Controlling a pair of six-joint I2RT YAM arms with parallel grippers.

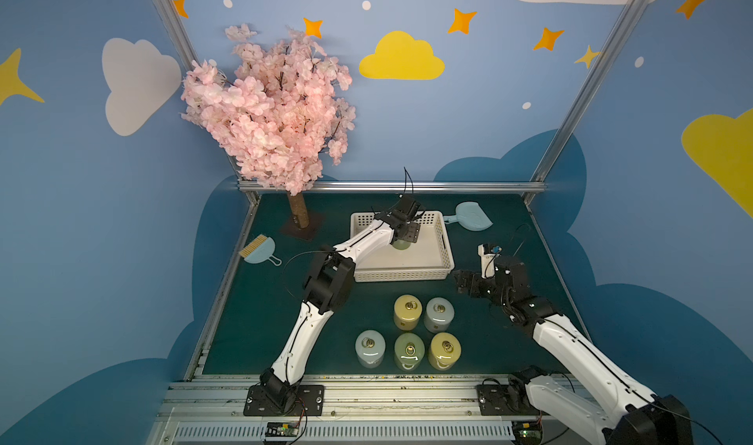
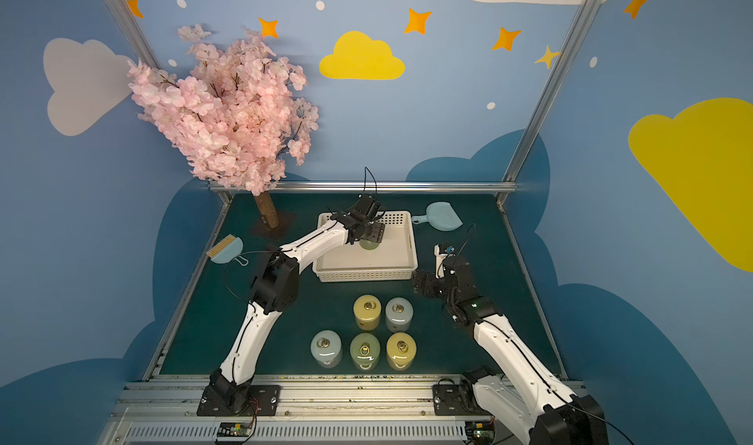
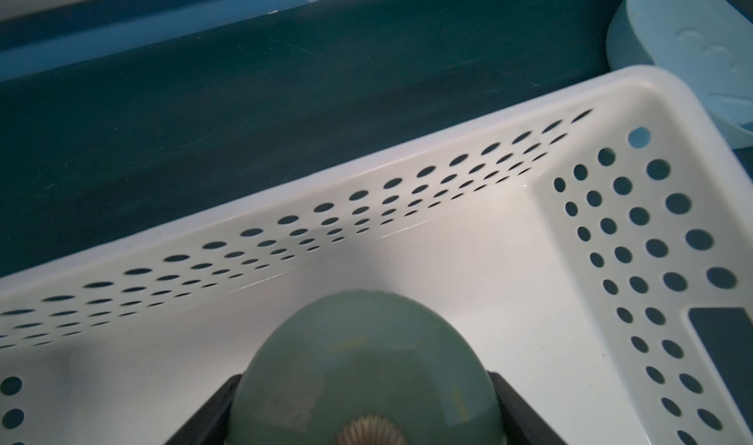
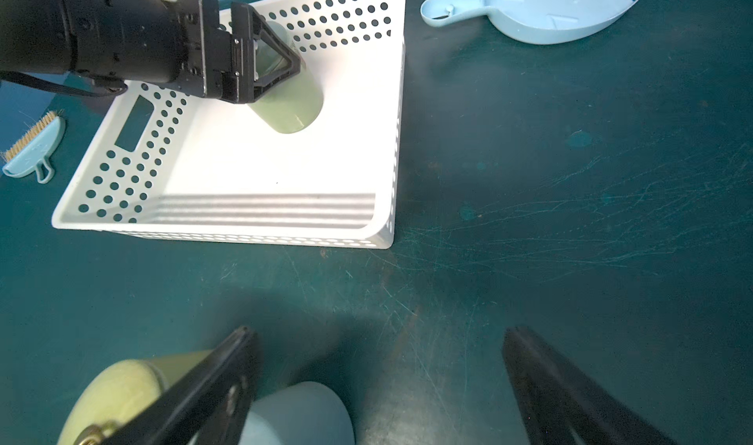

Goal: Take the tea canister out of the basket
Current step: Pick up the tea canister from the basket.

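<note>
A green tea canister [image 1: 403, 246] [image 4: 295, 105] stands inside the white perforated basket [image 1: 447, 245] [image 2: 366, 276] [image 4: 228, 235], towards the middle of its far part. My left gripper [image 1: 403, 239] [image 3: 364, 377] [image 4: 281, 68] reaches down into the basket and is shut on the canister's upper part. In the left wrist view a black finger presses each side of the domed green canister [image 3: 362, 353]. I cannot tell whether its base still touches the basket floor. My right gripper [image 1: 458, 280] [image 4: 379, 333] hovers open over the mat, right of the basket's near corner, holding nothing.
Several canisters [image 1: 407, 312], yellow, pale blue and green, stand in two rows on the mat in front of the basket. A pale blue dustpan [image 1: 472, 217] lies to the right of the basket, by its far right corner. A small brush [image 1: 258, 250] and a blossom tree [image 1: 299, 215] are at far left.
</note>
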